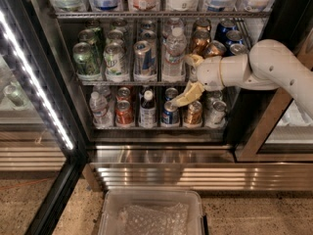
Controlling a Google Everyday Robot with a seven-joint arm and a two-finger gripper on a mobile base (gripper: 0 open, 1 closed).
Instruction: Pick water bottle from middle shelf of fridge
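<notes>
1 water bottle (174, 53) stands mid-row on the middle shelf (132, 82) of the fridge (161, 171). Gripper (190, 77) at its 3 o'clock, fingers spread wide, empty. Risk: a finger clips the brown can (200, 39) at 2 o'clock, or nudges the bottle over.

water bottle (174, 53): on middle shelf (132, 82) | end effector (190, 77): just right

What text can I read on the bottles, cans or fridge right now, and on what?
No text is readable.
Water bottle label: blurred.
Cans on the middle shelf: colours only, brands too blurred.
Gripper, open, just right of the water bottle: no markings seen.
</notes>
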